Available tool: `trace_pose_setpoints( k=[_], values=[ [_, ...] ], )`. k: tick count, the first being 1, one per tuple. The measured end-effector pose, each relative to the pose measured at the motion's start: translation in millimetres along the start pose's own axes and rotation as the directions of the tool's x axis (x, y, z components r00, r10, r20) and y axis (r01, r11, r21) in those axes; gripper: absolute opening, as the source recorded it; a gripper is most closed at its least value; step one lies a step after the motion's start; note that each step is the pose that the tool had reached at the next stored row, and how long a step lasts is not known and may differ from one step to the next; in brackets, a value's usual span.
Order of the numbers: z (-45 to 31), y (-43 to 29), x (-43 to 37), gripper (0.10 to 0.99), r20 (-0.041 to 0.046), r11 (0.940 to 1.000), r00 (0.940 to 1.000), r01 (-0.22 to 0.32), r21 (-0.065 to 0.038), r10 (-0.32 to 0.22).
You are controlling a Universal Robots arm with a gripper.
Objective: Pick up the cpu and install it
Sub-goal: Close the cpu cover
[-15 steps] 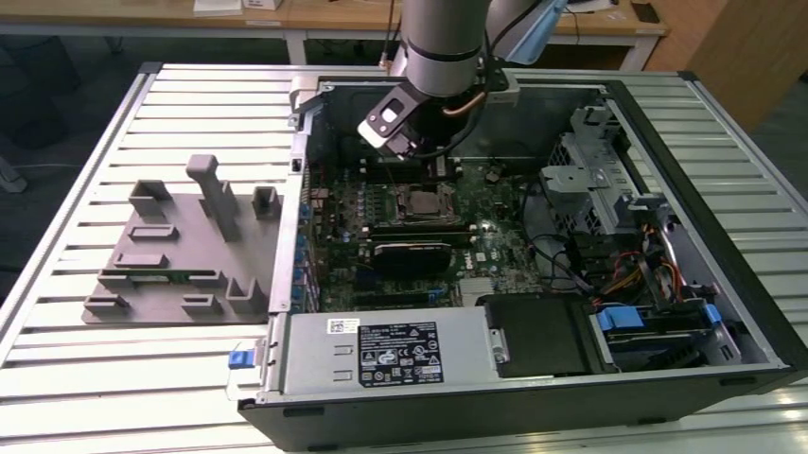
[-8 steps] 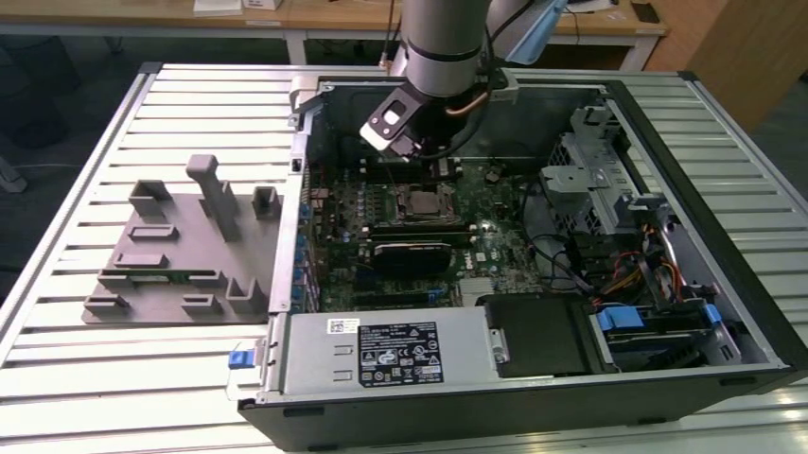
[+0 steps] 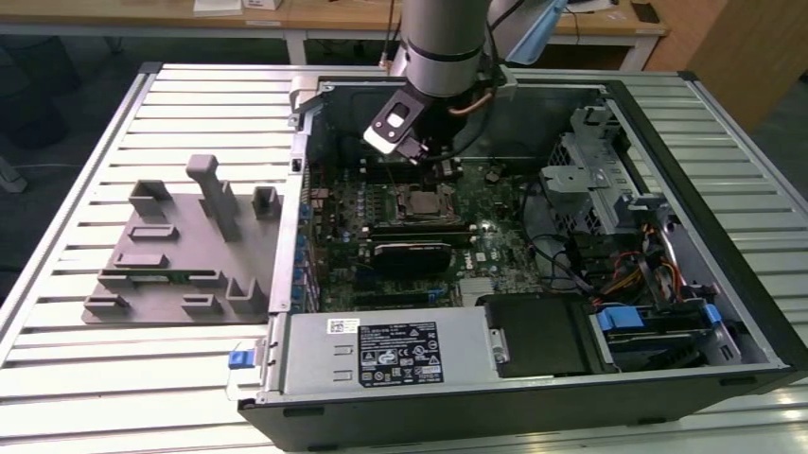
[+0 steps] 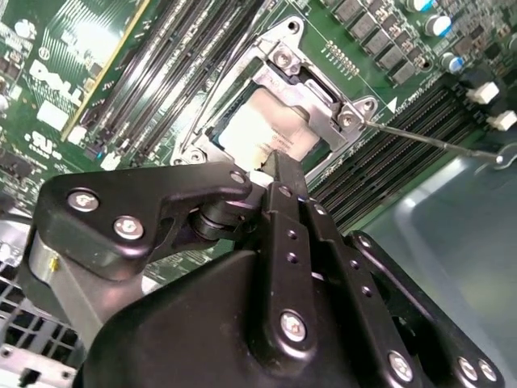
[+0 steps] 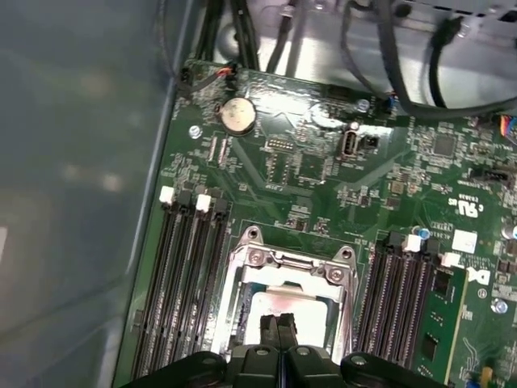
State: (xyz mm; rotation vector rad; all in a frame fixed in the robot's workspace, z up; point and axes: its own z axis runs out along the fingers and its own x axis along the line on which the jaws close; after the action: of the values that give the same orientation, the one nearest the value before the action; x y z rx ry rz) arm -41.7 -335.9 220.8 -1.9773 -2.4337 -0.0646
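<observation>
The gripper [image 5: 279,321] has its 2 fingers [image 5: 269,333] pressed together with nothing held between them, tips just over the cpu [image 5: 279,303]. The cpu lies flat inside the socket frame [image 5: 242,275] on the motherboard [image 5: 323,170], its silver top showing in both wrist views. In the exterior view the gripper hangs at 12 o'clock from the socket frame, and the grey fixture block [image 3: 165,255] sits at 9 o'clock from the computer case [image 3: 505,416].
</observation>
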Motion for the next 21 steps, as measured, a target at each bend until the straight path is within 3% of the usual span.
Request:
trace_pose_setpoints(
  k=[5, 9, 14, 21],
  values=[
    [0.0, -0.2, 0.0, 0.106, -0.0022, 0.9974, 0.9974, 0.073, 0.002, -0.073],
    [0.0, -0.2, 0.0, 0.106, -0.0042, 0.9905, 0.9905, 0.138, 0.004, -0.137],
    [0.0, -0.2, 0.0, 0.106, -0.0069, 0.9765, 0.9765, 0.216, 0.006, -0.216],
    [0.0, -0.3, 0.0, 0.106, -0.0104, 0.9497, 0.9497, 0.313, 0.008, -0.313]
  ],
)
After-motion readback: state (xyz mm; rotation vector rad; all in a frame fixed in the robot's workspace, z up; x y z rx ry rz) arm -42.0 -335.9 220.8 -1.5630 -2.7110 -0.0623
